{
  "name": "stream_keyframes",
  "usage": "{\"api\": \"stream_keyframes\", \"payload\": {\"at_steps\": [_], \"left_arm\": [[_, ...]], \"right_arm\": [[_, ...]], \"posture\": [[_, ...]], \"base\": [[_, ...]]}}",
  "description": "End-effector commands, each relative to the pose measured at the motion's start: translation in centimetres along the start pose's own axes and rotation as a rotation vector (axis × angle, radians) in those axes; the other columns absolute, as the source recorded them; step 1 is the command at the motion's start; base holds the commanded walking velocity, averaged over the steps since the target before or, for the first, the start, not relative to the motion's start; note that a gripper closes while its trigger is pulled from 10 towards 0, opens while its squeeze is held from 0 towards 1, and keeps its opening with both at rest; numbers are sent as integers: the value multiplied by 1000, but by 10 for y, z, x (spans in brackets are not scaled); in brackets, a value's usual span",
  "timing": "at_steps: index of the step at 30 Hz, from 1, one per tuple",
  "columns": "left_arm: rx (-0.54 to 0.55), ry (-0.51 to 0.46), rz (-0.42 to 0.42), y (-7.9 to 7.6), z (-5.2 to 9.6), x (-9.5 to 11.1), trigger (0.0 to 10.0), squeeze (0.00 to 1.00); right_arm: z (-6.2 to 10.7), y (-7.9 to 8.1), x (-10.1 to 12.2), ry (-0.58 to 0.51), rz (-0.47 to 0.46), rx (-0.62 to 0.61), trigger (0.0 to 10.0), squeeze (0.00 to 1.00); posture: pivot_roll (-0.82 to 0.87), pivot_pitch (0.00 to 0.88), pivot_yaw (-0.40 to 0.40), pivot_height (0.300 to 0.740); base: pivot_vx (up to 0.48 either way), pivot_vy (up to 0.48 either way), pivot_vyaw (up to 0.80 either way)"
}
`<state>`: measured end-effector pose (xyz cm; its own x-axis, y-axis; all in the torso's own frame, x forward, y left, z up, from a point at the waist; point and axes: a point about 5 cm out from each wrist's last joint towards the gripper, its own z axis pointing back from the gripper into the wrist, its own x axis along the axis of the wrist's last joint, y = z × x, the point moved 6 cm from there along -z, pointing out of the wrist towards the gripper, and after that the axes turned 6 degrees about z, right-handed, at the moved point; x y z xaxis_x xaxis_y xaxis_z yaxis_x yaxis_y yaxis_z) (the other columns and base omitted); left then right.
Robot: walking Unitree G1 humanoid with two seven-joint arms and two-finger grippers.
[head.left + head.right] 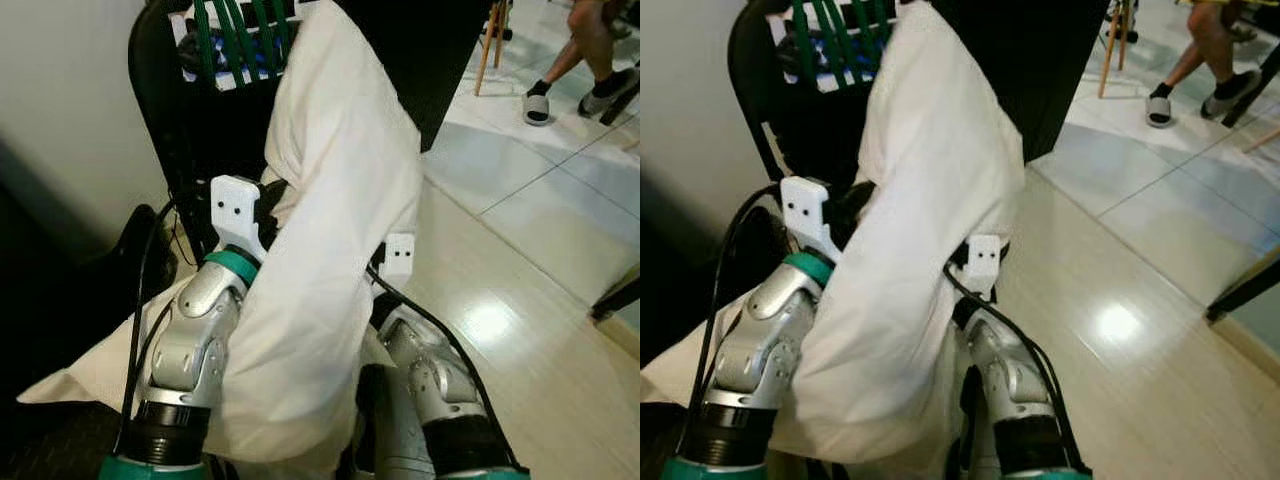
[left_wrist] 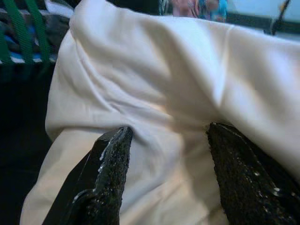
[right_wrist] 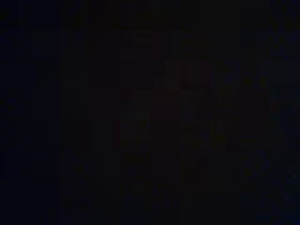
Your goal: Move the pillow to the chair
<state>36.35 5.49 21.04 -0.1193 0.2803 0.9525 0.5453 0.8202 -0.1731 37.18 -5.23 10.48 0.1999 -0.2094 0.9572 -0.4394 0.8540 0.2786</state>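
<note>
L hand (image 2: 164, 173) is pushing into the pillow (image 1: 330, 250) w/ its two black fingers (image 2: 110, 178) spread apart, cloth bulging between them; fingers are pressing on the fabric rather than pinching it shut. R hand is sitting under the pillow's other side; only its white wrist bracket (image 1: 397, 255) is peeking out, so can't tell if it's open or closed. R wrist view is coming out near black, nothing readable.

Pillow is held up between both silver arms, its top end leaning against the chair (image 1: 165, 110) straight ahead. Cloth is off-white, soft, matte, falling in long folds; a loose corner is hanging down past the L arm (image 1: 195, 350). Finger pads are looking rough & grainy.

Chair is dark w/ a curved black back; green slats (image 1: 235, 35) and something blue/white are showing at the top. Floor (image 1: 520, 330) is pale glossy tile, catching a light glare. A person's legs in sandals (image 1: 537, 103) are showing far R by a wooden leg (image 1: 487, 50). L wrist view is giving close cloth creases that head views aren't resolving.
</note>
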Motion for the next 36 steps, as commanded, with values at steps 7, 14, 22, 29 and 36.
{"api": "stream_keyframes", "payload": {"at_steps": [7, 14, 22, 29, 36], "left_arm": [[-89, 165, -40, -13, -8, -34, 10000, 0], [-53, 255, -118, 5, -27, -39, 10000, 0], [44, 283, -222, 51, -50, -11, 10000, 0], [118, 243, -236, 68, -63, 11, 10000, 0], [177, 199, -309, 52, -86, 13, 10000, 0]], "right_arm": [[-16, 5, 7, -18, 40, 41, 10000, 0], [-25, -36, 2, 59, 140, -96, 10000, 0], [-25, -88, 33, 66, 258, -298, 10000, 0], [-23, -108, 49, 78, 330, -392, 10000, 0], [-19, -124, 72, 43, 377, -505, 10000, 0]], "posture": [[6, 88, 61, 545], [21, 118, 88, 545], [29, 125, 96, 545], [35, 121, 84, 545], [39, 115, 72, 545]], "base": [[0, 0, 0], [0, 0, 0], [0, 0, 0], [0, 0, 0], [0, 0, 0]]}}
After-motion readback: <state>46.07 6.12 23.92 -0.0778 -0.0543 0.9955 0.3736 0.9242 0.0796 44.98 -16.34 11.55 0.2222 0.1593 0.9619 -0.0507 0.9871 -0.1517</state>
